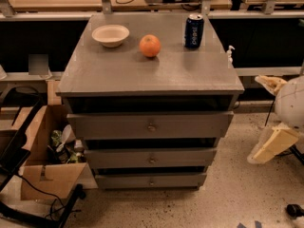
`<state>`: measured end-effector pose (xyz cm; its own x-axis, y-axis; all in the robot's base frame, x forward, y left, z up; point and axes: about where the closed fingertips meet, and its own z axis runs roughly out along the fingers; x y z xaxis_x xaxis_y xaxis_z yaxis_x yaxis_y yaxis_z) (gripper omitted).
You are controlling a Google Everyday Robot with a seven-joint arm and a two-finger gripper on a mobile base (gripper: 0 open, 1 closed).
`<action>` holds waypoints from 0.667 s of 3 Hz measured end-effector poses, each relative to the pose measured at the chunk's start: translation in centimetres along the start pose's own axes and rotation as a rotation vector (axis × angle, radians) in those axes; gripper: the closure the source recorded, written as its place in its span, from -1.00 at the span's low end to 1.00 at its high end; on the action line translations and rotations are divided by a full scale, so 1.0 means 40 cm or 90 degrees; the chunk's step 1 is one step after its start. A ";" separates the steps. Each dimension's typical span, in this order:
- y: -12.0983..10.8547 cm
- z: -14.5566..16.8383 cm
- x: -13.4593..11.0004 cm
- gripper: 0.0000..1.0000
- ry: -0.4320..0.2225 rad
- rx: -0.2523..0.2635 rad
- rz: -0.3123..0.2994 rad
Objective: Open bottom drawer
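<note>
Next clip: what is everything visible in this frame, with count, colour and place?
cabinet: one, grey, centre, three stacked drawers
bottom drawer: one, grey, lowest of the three, small round knob at centre
bowl: one, white, cabinet top, back left
orange: one, orange, cabinet top, middle
drink can: one, dark blue, upright, cabinet top, back right
cardboard box: one, brown, floor left of cabinet
end effector: one, cream, right edge of view, apart from the cabinet

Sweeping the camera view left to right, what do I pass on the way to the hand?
cardboard box → bowl → orange → soda can → hand, at the far right edge.
</note>
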<state>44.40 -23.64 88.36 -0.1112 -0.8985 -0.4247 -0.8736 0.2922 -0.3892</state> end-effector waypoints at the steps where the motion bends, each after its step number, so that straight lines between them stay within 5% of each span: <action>1: 0.007 0.079 0.058 -1.00 -0.037 0.020 0.029; 2: -0.001 0.081 0.058 -1.00 -0.040 0.029 0.030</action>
<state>45.70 -24.68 84.75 -0.1207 -0.8614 -0.4934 -0.8456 0.3496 -0.4034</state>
